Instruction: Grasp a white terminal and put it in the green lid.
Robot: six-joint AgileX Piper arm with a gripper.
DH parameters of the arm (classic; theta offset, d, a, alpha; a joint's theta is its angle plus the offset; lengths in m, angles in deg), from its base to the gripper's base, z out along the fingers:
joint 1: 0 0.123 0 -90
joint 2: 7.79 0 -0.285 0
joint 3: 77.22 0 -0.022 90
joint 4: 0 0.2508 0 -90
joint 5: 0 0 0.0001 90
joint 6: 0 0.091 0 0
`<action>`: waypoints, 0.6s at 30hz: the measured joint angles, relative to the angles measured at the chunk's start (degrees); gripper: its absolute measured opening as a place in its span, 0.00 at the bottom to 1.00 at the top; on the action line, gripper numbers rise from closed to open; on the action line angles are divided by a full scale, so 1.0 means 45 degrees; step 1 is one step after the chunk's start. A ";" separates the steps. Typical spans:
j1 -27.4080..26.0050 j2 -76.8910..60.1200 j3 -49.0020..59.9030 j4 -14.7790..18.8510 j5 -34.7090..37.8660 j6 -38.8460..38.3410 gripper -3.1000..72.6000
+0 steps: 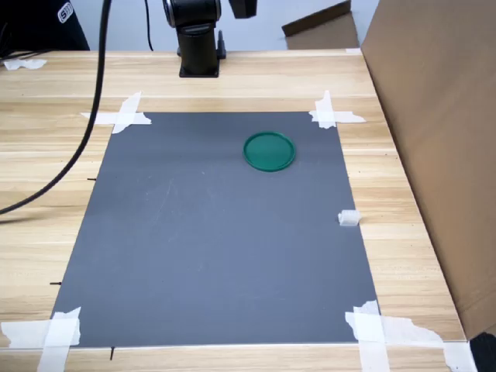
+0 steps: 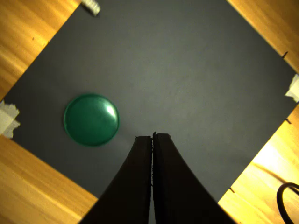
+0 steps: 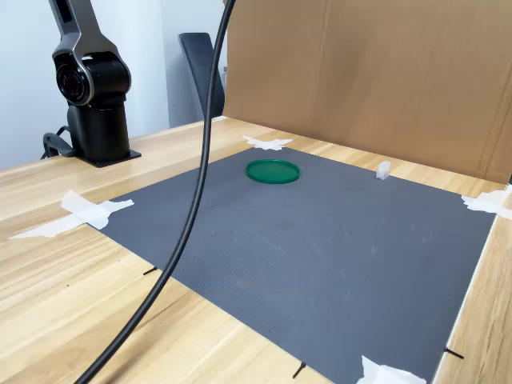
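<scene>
The green lid [image 1: 269,151] lies flat and empty on the far half of the dark grey mat [image 1: 201,248]; it also shows as a round green disc [image 2: 91,119] in the wrist view and as the lid [image 3: 273,171] in the second exterior view. The white terminal [image 1: 349,218] sits at the mat's edge on the first exterior view's right, well apart from the lid; it appears again as the terminal [image 3: 384,170] and the terminal [image 2: 91,6]. My gripper [image 2: 153,136] shows in the wrist view and at the top edge of the first exterior view, high above the mat, its jaws pressed together with nothing between them.
A tall cardboard wall [image 1: 442,139] borders the table on the first exterior view's right. The arm's black base [image 1: 200,46] stands behind the mat. A black cable [image 3: 192,216] hangs across the second exterior view. White tape strips [image 1: 128,115] hold the mat's corners.
</scene>
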 joint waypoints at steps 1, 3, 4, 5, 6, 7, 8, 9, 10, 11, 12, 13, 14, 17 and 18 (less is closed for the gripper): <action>0.0000 0.0088 -0.0141 -0.0094 0.0000 0.0034 0.00; 0.0000 0.0620 -0.1152 -0.0280 0.0000 0.0421 0.00; 0.0000 0.0966 -0.1716 -0.0400 0.0000 0.0795 0.00; 0.0000 0.1035 -0.1858 -0.0471 0.0000 0.0947 0.00; 0.0000 0.1096 -0.1939 -0.0515 0.0000 0.1013 0.00; 0.0000 0.1137 -0.2019 -0.0556 0.0000 0.1072 0.00; 0.0000 0.1167 -0.2121 -0.0604 0.0000 0.1115 0.00; -0.0019 0.1246 -0.2254 -0.0704 0.0000 0.1197 0.00; -0.0192 0.1378 -0.2414 -0.0838 0.0000 0.1257 0.00; -0.0425 0.1478 -0.2457 -0.0803 0.0000 0.1257 0.00; -0.0562 0.1538 -0.2471 -0.0766 0.0000 0.1244 0.00; -0.0707 0.1613 -0.2486 -0.0712 0.0000 0.1199 0.00; -0.0820 0.1778 -0.2486 -0.0660 0.0000 0.1041 0.00; -0.0668 0.2210 -0.2497 -0.0519 0.0000 0.0668 0.00; -0.0458 0.2448 -0.2497 -0.0578 0.0000 0.0546 0.00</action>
